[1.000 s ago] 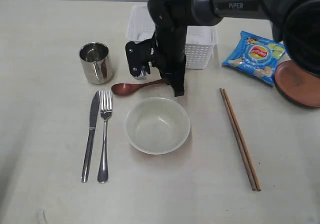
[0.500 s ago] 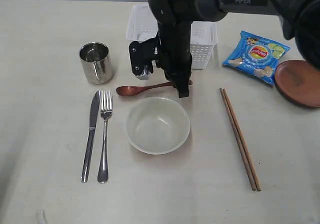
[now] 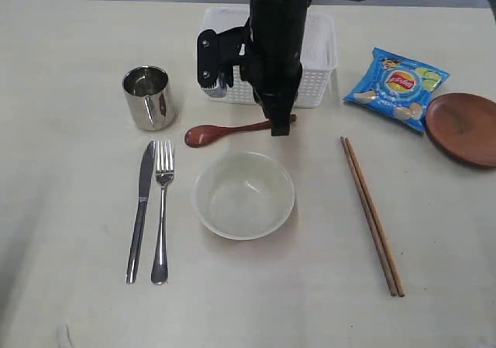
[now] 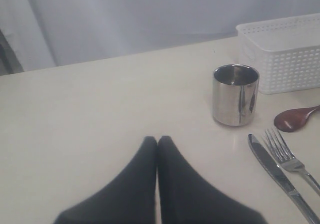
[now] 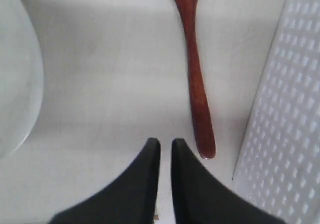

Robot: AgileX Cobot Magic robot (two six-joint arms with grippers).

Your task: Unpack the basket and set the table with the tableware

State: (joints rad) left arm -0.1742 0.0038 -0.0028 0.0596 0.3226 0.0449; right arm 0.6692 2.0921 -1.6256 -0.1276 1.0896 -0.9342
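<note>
Pale cream table [image 3: 70, 247] fills all three views. My right gripper [image 5: 165, 141] has its fingers drawn almost together, a thin slit between them and nothing in it. The wooden spoon [image 5: 195, 84] lies flat just beside them, handle end next to the basket [image 5: 280, 134], which stands close to the table's far edge. My left gripper [image 4: 157, 140] is closed and empty, hovering well apart from the mug [image 4: 235, 94].

Laid out toward the middle of the table I count the bowl [image 3: 243, 201], with knife [image 3: 140, 208] and fork [image 3: 161, 216] on one side and chopsticks [image 3: 372, 216] on the other. I judge the setting mostly done. The plate [image 3: 465, 127] sits off toward the right edge beside the crisp bag [image 3: 395, 87], probably yet to be placed. My arm hides most of the basket's inside.
</note>
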